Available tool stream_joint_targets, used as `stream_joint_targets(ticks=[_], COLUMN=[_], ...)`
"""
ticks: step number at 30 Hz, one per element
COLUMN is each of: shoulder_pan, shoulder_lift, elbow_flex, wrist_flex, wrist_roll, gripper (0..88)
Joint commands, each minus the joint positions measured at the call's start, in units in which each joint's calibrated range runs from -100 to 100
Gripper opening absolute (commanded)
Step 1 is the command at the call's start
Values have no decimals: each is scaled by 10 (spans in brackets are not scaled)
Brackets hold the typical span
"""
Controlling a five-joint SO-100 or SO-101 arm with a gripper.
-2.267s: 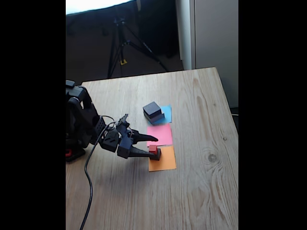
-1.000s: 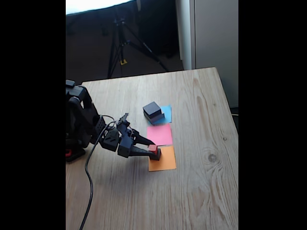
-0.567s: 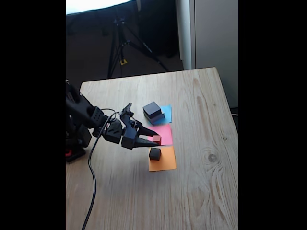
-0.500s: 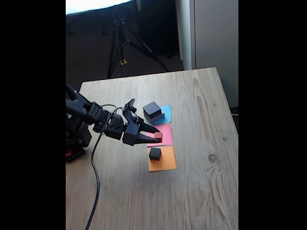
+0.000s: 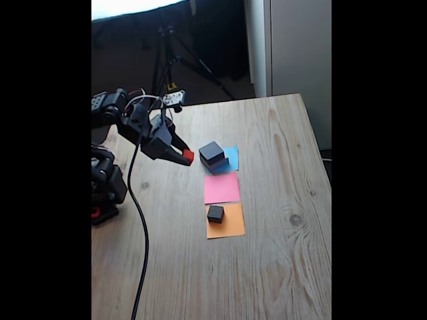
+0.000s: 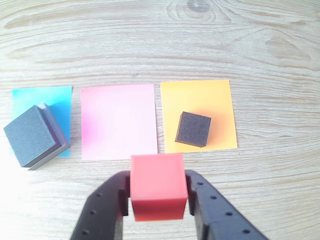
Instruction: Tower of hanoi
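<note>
red cube (image 6: pixel 158 192) square-on between jaws

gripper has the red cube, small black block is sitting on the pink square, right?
No. The gripper does hold the red cube, but the small black block sits on the orange square, as the wrist view shows. The pink square is bare.

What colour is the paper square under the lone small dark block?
Orange; the small dark block sits on the orange paper square, clearest in the wrist view.
</note>
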State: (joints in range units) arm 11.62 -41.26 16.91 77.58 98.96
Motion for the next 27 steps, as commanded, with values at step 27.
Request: stream_joint_targets(ticks=[27], shoulder_pan=[-33], shoulder_lift=[-55], elbow_flex=[73], wrist_flex=[-6], wrist_roll=[10], gripper=[4])
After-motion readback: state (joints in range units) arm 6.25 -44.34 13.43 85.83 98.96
